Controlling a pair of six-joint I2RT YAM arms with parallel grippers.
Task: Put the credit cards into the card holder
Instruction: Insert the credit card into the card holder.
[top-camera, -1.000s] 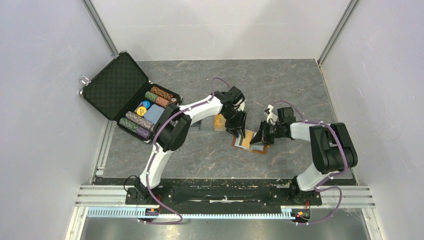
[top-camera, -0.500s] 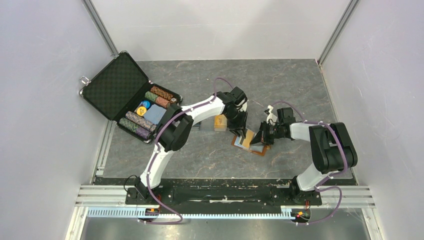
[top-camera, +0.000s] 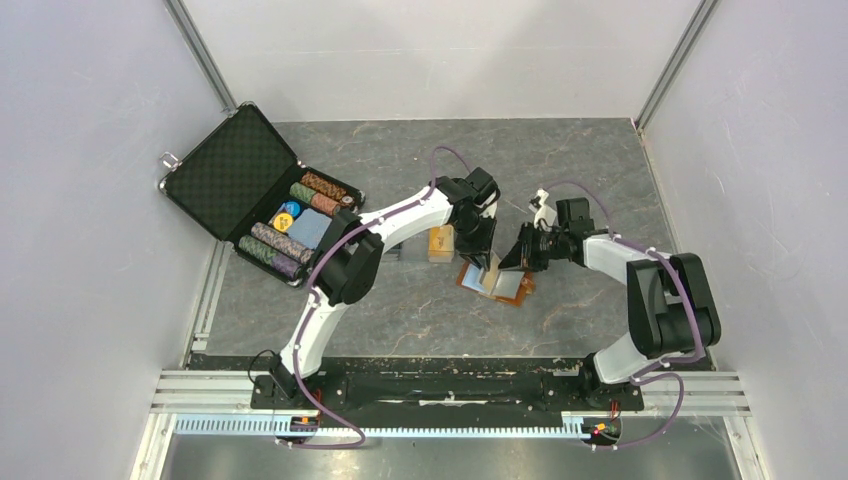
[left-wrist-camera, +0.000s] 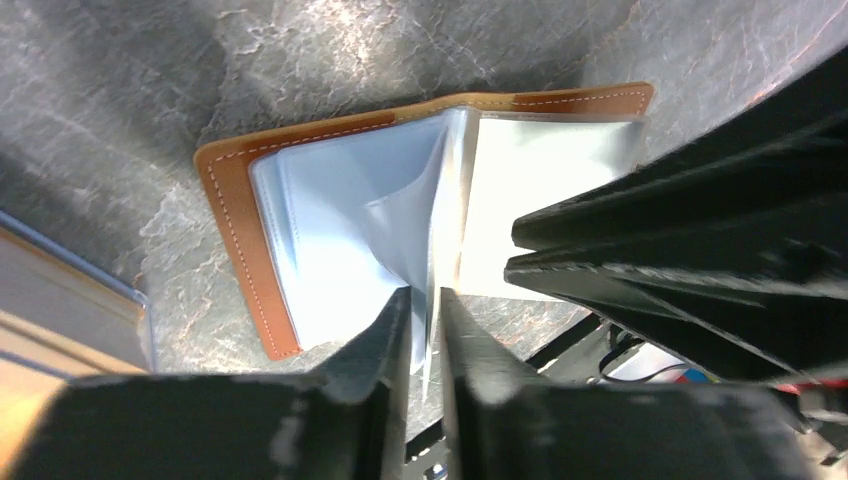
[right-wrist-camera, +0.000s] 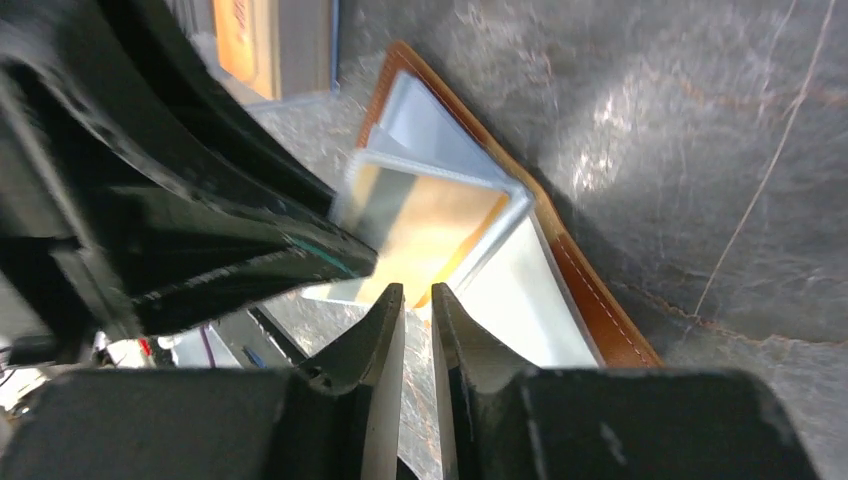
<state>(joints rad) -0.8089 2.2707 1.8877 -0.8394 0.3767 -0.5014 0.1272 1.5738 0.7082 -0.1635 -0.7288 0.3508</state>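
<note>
The card holder (top-camera: 497, 285) lies open on the grey table, tan-brown outside (left-wrist-camera: 230, 220) with pale blue clear sleeves inside. My left gripper (left-wrist-camera: 425, 305) comes down from the far side (top-camera: 487, 262) and is shut on the edge of one clear sleeve, holding it upright. An orange credit card (right-wrist-camera: 430, 225) sits inside that raised sleeve. My right gripper (right-wrist-camera: 410, 295) points in from the right (top-camera: 512, 262), its tips at the card's near edge. Its fingers stand a narrow slit apart, with table showing through. More orange credit cards (top-camera: 440, 243) lie in a clear tray just left of the holder.
A black foam-lined briefcase (top-camera: 240, 170) stands open at the back left, with rows of poker chips (top-camera: 275, 243) in its tray. Pale walls close in the table on the left, back and right. The two grippers almost touch over the holder.
My left gripper has closed onto the sleeve. The right gripper has swung up and toward the far side, and its fingers have parted slightly. The card holder has shifted a little left.
</note>
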